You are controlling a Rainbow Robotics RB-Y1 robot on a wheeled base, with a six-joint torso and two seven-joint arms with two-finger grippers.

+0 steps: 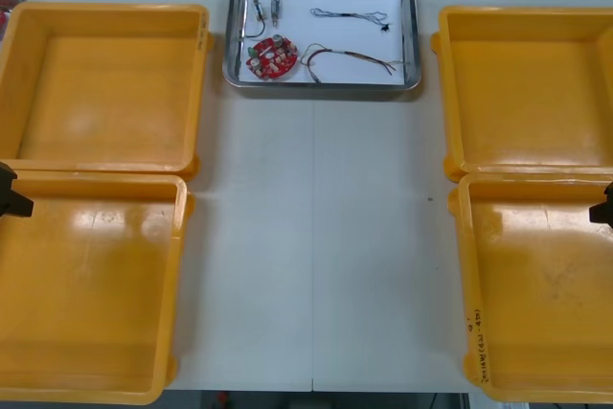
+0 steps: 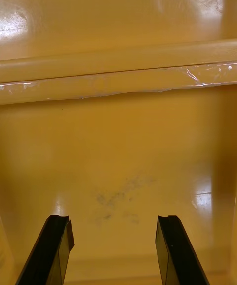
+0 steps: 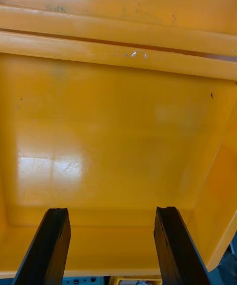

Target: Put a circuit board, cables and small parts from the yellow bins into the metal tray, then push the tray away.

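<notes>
Metal tray (image 1: 323,86) sits at the far edge of the table (image 1: 316,237), between the two far yellow bins (image 1: 105,83), and it is already loaded. A round red circuit board (image 1: 270,56) lies on its white inside, with small metal parts (image 1: 266,11) just beyond the board and a dark cable (image 1: 350,15) and a reddish cable (image 1: 350,58) beside them. All four bins show bare floors, so I judge the picking finished. With the tray this far out, the push is probably made as well, and little or nothing looks left to do. The left claw (image 3: 111,248) hangs over the near left bin (image 1: 86,284), its fingers apart with nothing between them. The right claw (image 2: 113,250) hangs likewise over the near right bin (image 1: 536,284), fingers apart, holding nothing.
</notes>
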